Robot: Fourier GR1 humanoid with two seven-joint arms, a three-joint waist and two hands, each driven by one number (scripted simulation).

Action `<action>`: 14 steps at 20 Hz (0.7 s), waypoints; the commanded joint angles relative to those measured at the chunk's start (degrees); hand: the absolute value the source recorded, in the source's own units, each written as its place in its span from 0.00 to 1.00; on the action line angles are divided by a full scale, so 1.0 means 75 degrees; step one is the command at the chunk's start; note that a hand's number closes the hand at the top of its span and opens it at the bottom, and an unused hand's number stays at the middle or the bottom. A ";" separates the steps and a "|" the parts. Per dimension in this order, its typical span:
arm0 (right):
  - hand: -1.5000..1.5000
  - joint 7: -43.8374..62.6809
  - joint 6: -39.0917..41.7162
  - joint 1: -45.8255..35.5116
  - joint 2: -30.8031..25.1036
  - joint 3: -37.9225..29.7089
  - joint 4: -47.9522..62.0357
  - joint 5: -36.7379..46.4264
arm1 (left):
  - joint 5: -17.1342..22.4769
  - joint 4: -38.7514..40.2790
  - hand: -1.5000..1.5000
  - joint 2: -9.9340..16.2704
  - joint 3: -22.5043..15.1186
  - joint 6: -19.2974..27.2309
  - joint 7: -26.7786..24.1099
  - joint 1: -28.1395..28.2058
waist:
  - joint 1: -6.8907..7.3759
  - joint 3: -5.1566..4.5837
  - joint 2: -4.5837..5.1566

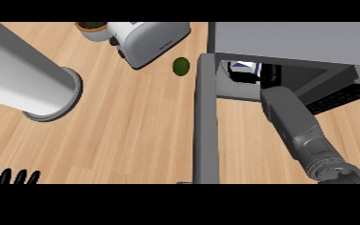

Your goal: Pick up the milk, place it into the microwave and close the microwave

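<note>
The right hand (247, 75), curled round the milk (243, 66), sits inside the microwave (295, 40), so placing is under way; next, release, withdraw, swing the door (206, 119) shut.

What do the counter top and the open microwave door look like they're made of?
Counter top: apparently light wood or wood-look laminate with a matte finish, shown by long pale grain streaks. Microwave door: probably painted metal or plastic, a flat uniform grey without grain; seen edge-on, so any window is hidden.

Grey forearm (299, 124), black hand (247, 76), black fingers (20, 177) lower-left.
</note>
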 commanded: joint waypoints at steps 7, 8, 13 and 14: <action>1.00 -0.0697 -0.0506 -0.0456 -0.0092 -0.0539 -0.0079 -0.0284 | -0.0069 0.0012 0.00 0.0001 -0.0035 -0.0042 0.0013 -0.0047 | 0.0184 0.0013 0.0051; 1.00 -0.0764 -0.0620 -0.0440 -0.0160 -0.0539 -0.0052 -0.0246 | -0.0120 0.0366 0.00 0.0022 0.0030 -0.0082 -0.0100 -0.0234 | 0.0170 0.0003 0.0084; 1.00 -0.0510 -0.1896 -0.0717 -0.0353 -0.0526 0.0199 -0.0015 | -0.0042 0.0407 0.00 0.0117 0.0069 -0.0067 0.0091 -0.0351 | 0.0206 -0.0005 0.0118; 1.00 -0.0590 -0.2079 -0.0647 -0.0357 -0.0557 0.0186 -0.0015 | 0.0041 0.0433 0.00 0.0181 0.0131 -0.0184 0.0022 -0.0298 | 0.0286 -0.0003 0.0141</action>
